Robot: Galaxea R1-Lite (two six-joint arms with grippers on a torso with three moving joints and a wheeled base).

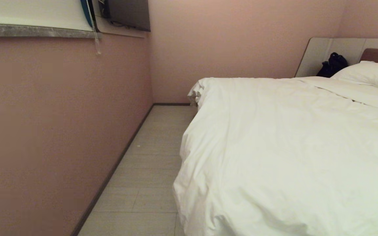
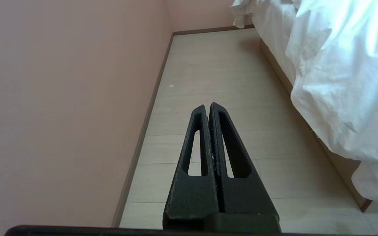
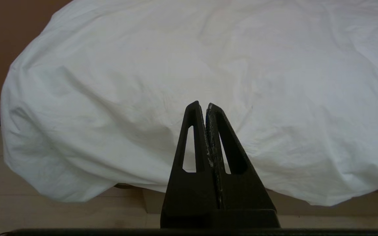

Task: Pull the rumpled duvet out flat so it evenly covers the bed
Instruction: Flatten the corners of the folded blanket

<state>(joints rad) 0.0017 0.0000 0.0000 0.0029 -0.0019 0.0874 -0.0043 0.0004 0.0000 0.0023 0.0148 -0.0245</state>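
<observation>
Fingers of left gripper (image 2: 207, 105) and right gripper (image 3: 202, 104) pressed together, empty, clear of the duvet (image 3: 208, 65)

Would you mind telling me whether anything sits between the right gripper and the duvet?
Nothing visible does: the right gripper is shut and points straight at the duvet hanging over the bed's edge, with only open air between them.

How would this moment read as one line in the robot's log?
duvet: rumpled, overhanging bed edge | left gripper: shut, over floor | right gripper: shut, facing duvet
</observation>
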